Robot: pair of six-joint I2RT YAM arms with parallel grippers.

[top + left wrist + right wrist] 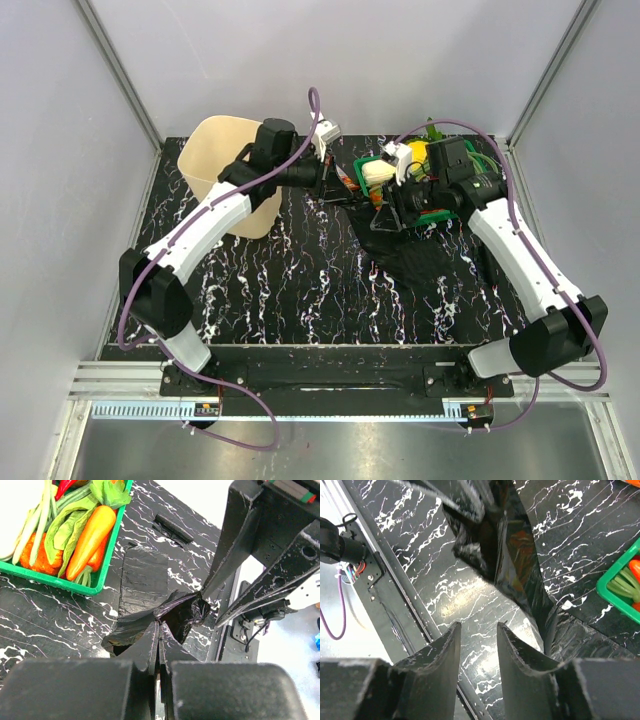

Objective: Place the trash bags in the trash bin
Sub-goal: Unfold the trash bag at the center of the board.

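Note:
A large floppy black trash bag [425, 258] lies spread on the marbled table right of centre. One corner of it is lifted toward the grippers. My left gripper [345, 195] is shut on that crinkled corner [182, 612] and holds it just above the table. My right gripper [388, 216] is open right next to the same corner. In the right wrist view its jaws [477, 629] stand apart with only table between them, and the bag [495, 550] hangs beyond their tips. The cream trash bin [215, 150] stands upright at the far left, behind my left arm.
A green tray [372, 160] of toy vegetables sits at the back, just behind both grippers; its rim shows in the left wrist view [102, 577] and the right wrist view [615, 587]. Booth walls close in the back and the sides.

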